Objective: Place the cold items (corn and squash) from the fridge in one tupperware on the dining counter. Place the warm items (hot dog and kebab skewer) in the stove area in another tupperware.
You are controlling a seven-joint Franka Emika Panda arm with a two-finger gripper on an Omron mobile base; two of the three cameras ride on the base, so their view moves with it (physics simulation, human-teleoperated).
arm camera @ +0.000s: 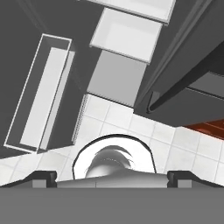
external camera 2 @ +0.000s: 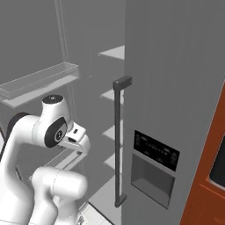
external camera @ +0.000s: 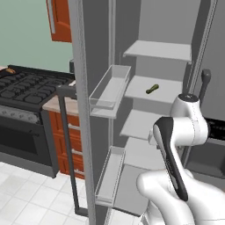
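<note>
Gripper (arm camera: 112,178) fingers spread wide and empty, aimed down at white floor tiles (arm camera: 131,122) before the open fridge (external camera: 101,52). One small green squash (external camera: 152,89) lies alone on a flat white shelf (external camera: 149,90), one of four. Two clear door bins (external camera: 110,88) hang on the open door; the stove (external camera: 26,88) stands black beside it.

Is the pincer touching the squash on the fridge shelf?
Apart. In the left base view the squash lies alone on a fridge shelf; the hand view has the open pincer pointing at the floor.
</note>
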